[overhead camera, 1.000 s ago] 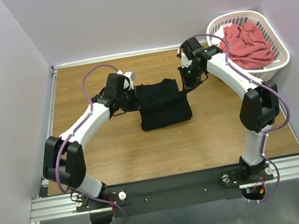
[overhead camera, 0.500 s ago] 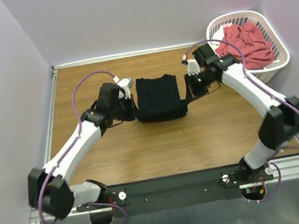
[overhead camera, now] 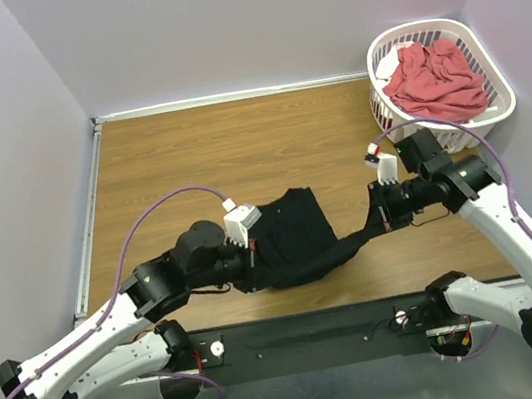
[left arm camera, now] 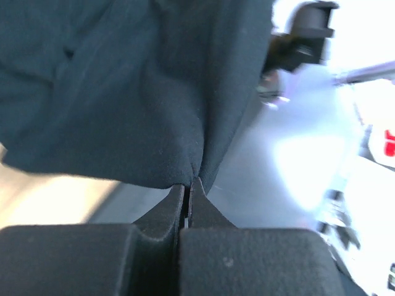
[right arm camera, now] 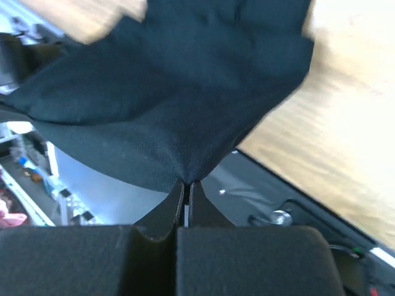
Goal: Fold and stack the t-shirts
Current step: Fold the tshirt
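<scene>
The black t-shirt (overhead camera: 293, 241) hangs bunched between both arms near the table's front edge. My left gripper (overhead camera: 252, 259) is shut on its left edge; in the left wrist view the dark cloth (left arm camera: 136, 92) is pinched at my left gripper (left arm camera: 187, 185). My right gripper (overhead camera: 379, 225) is shut on a stretched corner at the shirt's right. The right wrist view shows black fabric (right arm camera: 166, 92) fanning out from my right gripper (right arm camera: 187, 185). A coral-red t-shirt (overhead camera: 435, 82) lies crumpled in the basket.
The white slotted laundry basket (overhead camera: 499, 102) stands at the back right corner, close to the right arm's wrist. The wooden table (overhead camera: 199, 159) stretches behind the shirt. A black mounting rail (overhead camera: 308, 335) runs along the front edge. Lilac walls enclose three sides.
Both arms have pulled back toward the front edge, dragging the black t-shirt from the table's middle to the near side. Both grippers stay shut on it.
</scene>
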### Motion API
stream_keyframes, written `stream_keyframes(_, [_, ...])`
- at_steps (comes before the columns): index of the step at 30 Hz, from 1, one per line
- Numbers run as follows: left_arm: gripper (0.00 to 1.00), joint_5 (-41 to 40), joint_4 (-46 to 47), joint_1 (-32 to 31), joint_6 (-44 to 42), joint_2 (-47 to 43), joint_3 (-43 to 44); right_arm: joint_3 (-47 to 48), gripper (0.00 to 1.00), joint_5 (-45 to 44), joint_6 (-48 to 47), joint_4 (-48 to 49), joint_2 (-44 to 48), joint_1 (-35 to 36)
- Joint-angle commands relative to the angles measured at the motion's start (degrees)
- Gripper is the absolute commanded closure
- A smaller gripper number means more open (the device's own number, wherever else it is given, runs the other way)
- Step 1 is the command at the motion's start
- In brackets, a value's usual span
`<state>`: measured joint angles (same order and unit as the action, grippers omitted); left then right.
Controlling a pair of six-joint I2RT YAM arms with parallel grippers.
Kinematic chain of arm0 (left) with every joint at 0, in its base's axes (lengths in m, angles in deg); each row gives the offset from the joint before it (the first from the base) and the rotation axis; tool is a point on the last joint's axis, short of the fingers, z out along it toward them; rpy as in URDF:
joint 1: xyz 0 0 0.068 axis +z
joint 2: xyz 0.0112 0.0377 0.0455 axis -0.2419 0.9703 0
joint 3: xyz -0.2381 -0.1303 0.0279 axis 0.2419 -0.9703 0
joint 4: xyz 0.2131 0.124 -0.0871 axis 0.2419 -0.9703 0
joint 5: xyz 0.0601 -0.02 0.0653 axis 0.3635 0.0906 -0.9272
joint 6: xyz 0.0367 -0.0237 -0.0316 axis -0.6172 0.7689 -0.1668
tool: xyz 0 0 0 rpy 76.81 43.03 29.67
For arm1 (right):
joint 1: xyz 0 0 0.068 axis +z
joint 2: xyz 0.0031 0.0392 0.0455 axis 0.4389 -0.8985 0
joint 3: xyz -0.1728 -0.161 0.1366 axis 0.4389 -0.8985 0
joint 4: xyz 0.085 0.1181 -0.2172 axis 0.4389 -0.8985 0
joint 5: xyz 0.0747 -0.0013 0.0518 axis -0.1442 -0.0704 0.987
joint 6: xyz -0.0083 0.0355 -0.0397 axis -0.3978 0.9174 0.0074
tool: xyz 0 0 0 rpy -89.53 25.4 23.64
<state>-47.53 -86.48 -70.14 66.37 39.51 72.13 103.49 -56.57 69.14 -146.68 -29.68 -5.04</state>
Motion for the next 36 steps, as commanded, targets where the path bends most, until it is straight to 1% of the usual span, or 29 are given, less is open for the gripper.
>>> stream_keyframes(1, [1.00, -1.00, -4.01, -1.60, 7.23, -3.48, -1.53, 1.93, 1.00, 2.42, 2.41, -5.46, 4.24, -0.16])
stream_keyframes(2, [1.00, -2.57, -5.58, -1.60, 7.41, -3.40, -1.10, 4.12, 1.00, 1.81, 2.50, -6.08, 4.15, -0.25])
stream_keyframes(4, [1.00, -5.90, -7.43, -1.52, 7.06, -1.74, 0.91, 6.94, 0.99, -2.40, 2.85, -5.74, 2.31, -0.16])
stream_keyframes(6, [1.00, -6.98, -8.06, -1.17, 5.31, 1.07, 4.59, 10.70, 1.00, -7.31, 3.81, -4.34, -0.58, -0.16])
stream_keyframes(8, [1.00, -7.33, -8.50, 0.06, 3.46, 3.19, 7.50, 13.09, 1.00, -8.83, 3.82, -3.02, -3.31, -0.16])
stream_keyframes(10, [1.00, -7.33, -8.76, 3.83, 0.84, 5.90, 8.13, 15.81, 1.00, -8.40, 3.29, -1.52, -6.47, -0.16])
stream_keyframes(11, [1.00, -5.68, -8.42, 7.67, -0.23, 6.53, 7.79, 16.52, 1.00, -7.87, 2.86, 0.49, -9.62, -0.16])
stream_keyframes(13, [1.00, -2.69, -6.67, 11.30, -1.73, 7.24, 6.12, 18.10, 1.00, -6.73, 2.33, 1.91, -13.32, -0.16])
stream_keyframes(14, [1.00, 0.20, -4.31, 12.79, -2.34, 7.24, 4.98, 19.33, 0.99, -6.12, 1.89, 3.39, -16.82, -0.25])
stream_keyframes(16, [1.00, 2.85, -1.92, 16.30, -2.52, 7.24, 1.55, 20.39, 1.00, -5.85, 0.83, 4.46, -20.09, -0.16])
stream_keyframes(17, [1.00, 4.34, 0.27, 17.28, -2.44, 7.41, -0.98, 21.62, 0.99, -5.50, -0.30, 5.16, -23.85, -0.16])
stream_keyframes(19, [1.00, 5.93, 2.39, 19.04, -2.17, 7.94, -3.28, 23.20, 1.00, -5.41, -1.01, 5.60, -27.56, -0.16])
stream_keyframes(20, [1.00, 8.12, 4.40, 20.09, -1.91, 8.64, -4.16, 25.47, 1.00, -5.58, -1.28, 5.78, -29.23, -0.16])
stream_keyframes(21, [1.00, 9.09, 5.38, 20.10, -1.47, 8.91, -5.13, 26.36, 1.00, -5.76, -2.06, 5.78, -31.95, -0.16])
stream_keyframes(23, [1.00, 10.42, 6.70, 20.02, -1.55, 8.39, -4.70, 28.73, 1.00, -6.55, -2.86, 5.61, -33.81, -0.16])
stream_keyframes(24, [1.00, 8.86, 6.18, 19.93, -1.99, 7.08, -3.39, 29.01, 1.00, -6.20, -3.12, 5.52, -33.73, -0.16])
stream_keyframes(26, [1.00, 8.32, 5.57, 19.93, -3.05, 5.67, -2.77, 28.66, 1.00, -6.02, -3.47, 5.60, -32.68, -0.16])
stream_keyframes(28, [1.00, 9.45, 5.30, 19.67, -5.15, 4.61, -1.54, 26.47, 1.00, -6.46, -3.65, 5.43, -29.80, -0.25])
stream_keyframes(30, [1.00, 12.26, 5.21, 18.09, -6.04, 3.46, -1.80, 24.01, 1.00, -6.55, -3.56, 5.17, -26.80, -0.16])
stream_keyframes(31, [1.00, 13.05, 5.38, 17.21, -6.13, 2.50, -2.15, 21.56, 1.00, -6.64, -3.48, 5.08, -23.13, -0.16])
stream_keyframes(33, [1.00, 12.88, 5.74, 14.40, -5.43, 1.18, -3.46, 19.35, 1.00, -6.73, -2.78, 4.90, -19.16, -0.16])
stream_keyframes(34, [1.00, 12.88, 6.35, 11.26, -4.47, 0.13, -3.90, 17.34, 1.00, -6.64, -2.60, 4.55, -17.40, -0.16])
stream_keyframes(35, [1.00, 12.80, 6.79, 9.66, -3.85, -0.49, -4.34, 16.45, 1.00, -6.72, -2.34, 4.46, -13.64, -0.16])
stream_keyframes(36, [1.00, 12.71, 7.31, 8.17, -2.97, -1.02, -5.39, 15.40, 1.00, -6.73, -1.55, 4.46, -11.78, -0.16])
